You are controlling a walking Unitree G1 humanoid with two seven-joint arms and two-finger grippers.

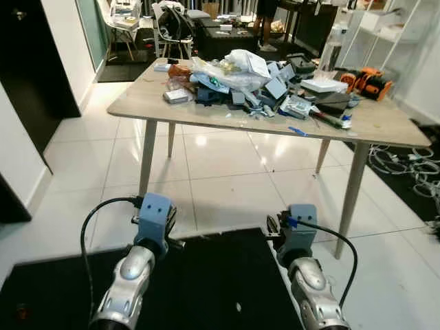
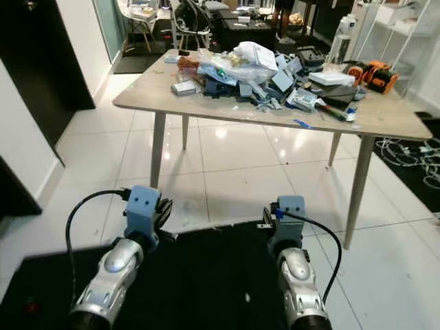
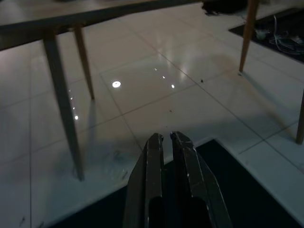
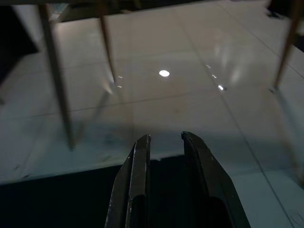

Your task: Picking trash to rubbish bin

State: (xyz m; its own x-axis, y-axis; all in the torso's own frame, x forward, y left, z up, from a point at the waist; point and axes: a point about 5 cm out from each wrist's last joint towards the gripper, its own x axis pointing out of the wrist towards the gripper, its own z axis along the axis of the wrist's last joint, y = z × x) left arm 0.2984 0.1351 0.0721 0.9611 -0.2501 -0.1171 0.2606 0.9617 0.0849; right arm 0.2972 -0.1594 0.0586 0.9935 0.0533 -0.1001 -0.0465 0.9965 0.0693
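The two eye views look forward and down from the head, well back from the table (image 1: 206, 110) at 12 o'clock, with the black mat (image 1: 206, 275) nearest below (one eye sits slightly beside the other, so both share the whole scene). Each wrist view looks low along its own fingers (image 3: 154, 161) (image 4: 140, 161) across the tiled floor (image 3: 190, 109) toward the table legs (image 4: 54, 80), sharing mat edge, floor and legs with the eyes.

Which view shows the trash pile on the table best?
The right eye view: the trash pile lies whole on the table. The left eye view shows it almost equally well. Both wrist views show just table legs and floor.
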